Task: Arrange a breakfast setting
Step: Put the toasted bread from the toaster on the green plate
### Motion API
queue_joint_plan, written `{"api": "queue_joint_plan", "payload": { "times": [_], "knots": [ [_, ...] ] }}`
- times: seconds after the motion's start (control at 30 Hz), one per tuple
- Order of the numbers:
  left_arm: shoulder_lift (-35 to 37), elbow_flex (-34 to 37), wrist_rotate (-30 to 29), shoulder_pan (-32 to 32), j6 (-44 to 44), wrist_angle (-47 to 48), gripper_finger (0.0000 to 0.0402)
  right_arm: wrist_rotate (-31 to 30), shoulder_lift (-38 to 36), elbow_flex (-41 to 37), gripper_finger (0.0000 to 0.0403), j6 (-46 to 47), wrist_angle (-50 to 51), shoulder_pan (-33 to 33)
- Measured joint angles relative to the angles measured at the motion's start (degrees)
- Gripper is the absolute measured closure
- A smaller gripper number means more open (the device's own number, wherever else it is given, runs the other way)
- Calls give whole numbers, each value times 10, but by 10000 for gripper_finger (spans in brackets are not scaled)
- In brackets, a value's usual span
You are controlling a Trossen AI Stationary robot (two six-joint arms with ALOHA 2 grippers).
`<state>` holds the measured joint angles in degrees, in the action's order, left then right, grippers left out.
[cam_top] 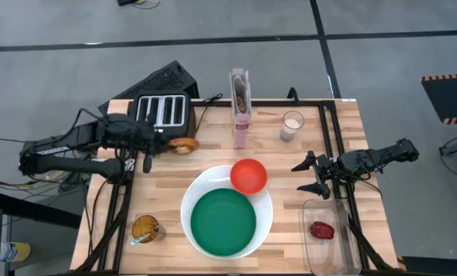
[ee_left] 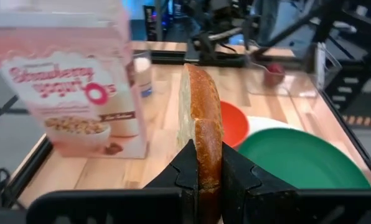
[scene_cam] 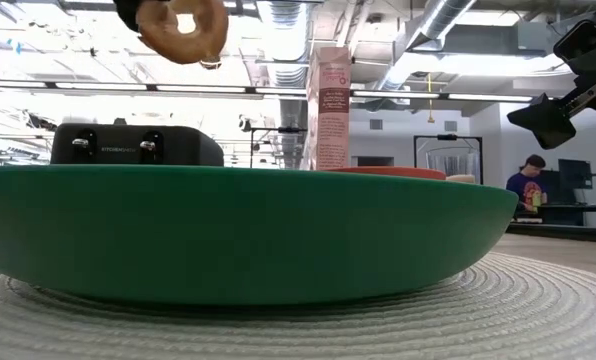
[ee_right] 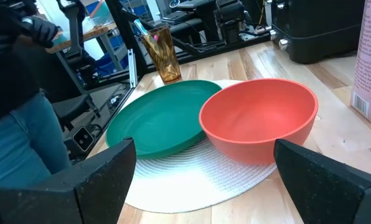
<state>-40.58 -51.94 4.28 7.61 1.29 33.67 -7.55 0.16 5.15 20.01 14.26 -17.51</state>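
Left hand (cam_top: pixel 175 143) grips my bagel (cam_top: pixel 185 145) edge-on beside the toaster (cam_top: pixel 165 112); green plate (cam_top: pixel 223 222) lies diagonally ahead; right hand (cam_top: pixel 314 175) open.

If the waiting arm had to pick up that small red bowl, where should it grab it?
Probably the rim on the side away from the green plate. The small red bowl sits upright on the large white round placemat with its mouth open, so the right gripper, already open beside it, could drop from above with one finger inside and one outside the thin wall.
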Motion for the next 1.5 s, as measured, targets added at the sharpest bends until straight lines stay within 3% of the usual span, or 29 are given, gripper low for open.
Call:
{"api": "queue_joint_plan", "payload": {
  "times": [0.47, 0.93, 1.2, 1.5],
  "knots": [
    [-85, 0, -223, -206, 53, -25, 383, 0, 0, 0, 3, 0, 0, 0],
    [-206, 0, -386, -327, 40, -37, 383, 0, 0, 0, 3, 0, 0, 0],
    [-280, 0, -437, -355, -6, -38, 383, 0, 0, 0, 3, 0, 0, 0],
    [-341, 0, -441, -393, -26, -73, 383, 0, 0, 0, 3, 0, 0, 0]
  ]
}}
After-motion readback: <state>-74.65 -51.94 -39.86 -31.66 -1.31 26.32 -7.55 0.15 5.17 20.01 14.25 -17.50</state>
